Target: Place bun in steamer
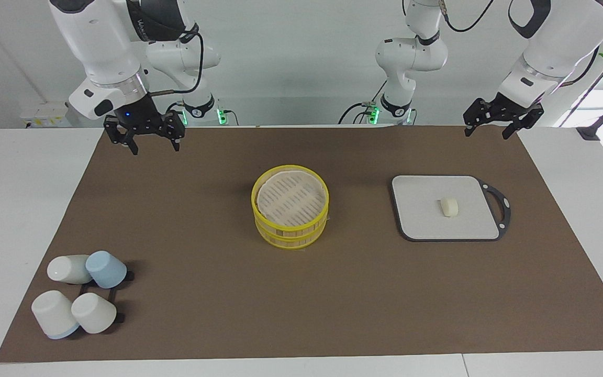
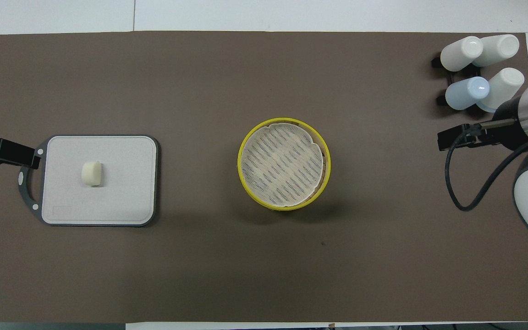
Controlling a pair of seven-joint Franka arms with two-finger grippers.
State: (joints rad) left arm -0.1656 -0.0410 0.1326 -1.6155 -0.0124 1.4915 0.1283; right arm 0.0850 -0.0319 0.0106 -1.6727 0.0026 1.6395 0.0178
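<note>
The bun point(image 1: 449, 206), a small cream-white oblong, lies in the middle of a grey board point(image 1: 422, 209) toward the left arm's end of the table; it also shows in the overhead view point(image 2: 92, 174). The steamer point(image 1: 291, 234), a two-tier bamboo basket with yellow rims, stands at the table's middle and shows a pale slatted top in the overhead view point(image 2: 240, 167). My left gripper point(image 1: 487, 133) is open and empty, raised over the mat's edge near its base, beside the board's handle in the overhead view point(image 2: 2, 151). My right gripper point(image 1: 155, 147) is open and empty, raised near its own base point(image 2: 452, 140).
The grey board point(image 2: 126, 183) has a black handle point(image 1: 501, 207) pointing to the left arm's end. Several white and pale blue cups point(image 1: 79, 293) lie on a black rack at the right arm's end, farther from the robots point(image 2: 479, 68). A brown mat point(image 1: 202, 293) covers the table.
</note>
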